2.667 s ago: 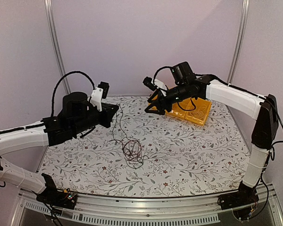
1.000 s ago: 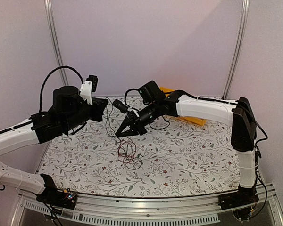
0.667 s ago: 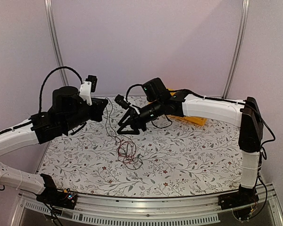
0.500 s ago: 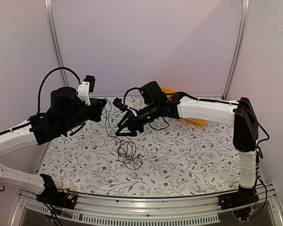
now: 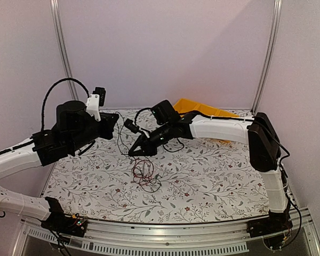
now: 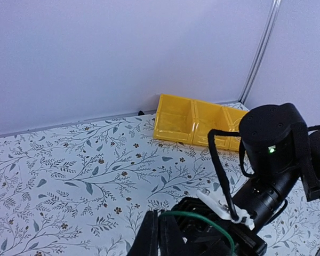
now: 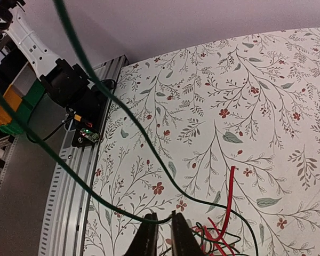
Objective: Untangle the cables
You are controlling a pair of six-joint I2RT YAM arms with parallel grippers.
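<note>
Cables [image 5: 145, 173] lie tangled on the table [image 5: 218, 176], just nearside of our right gripper [image 5: 132, 153], jaws nearly together, hold unclear; our left gripper [image 5: 116, 120], clamped on a strand, sits farther off.

We see bright, soft, even light from overhead in all three views, only faint shadows beneath the arms on the table [image 5: 213, 176], no glare, and the nearest cable [image 7: 69, 32] slightly out of focus.
</note>
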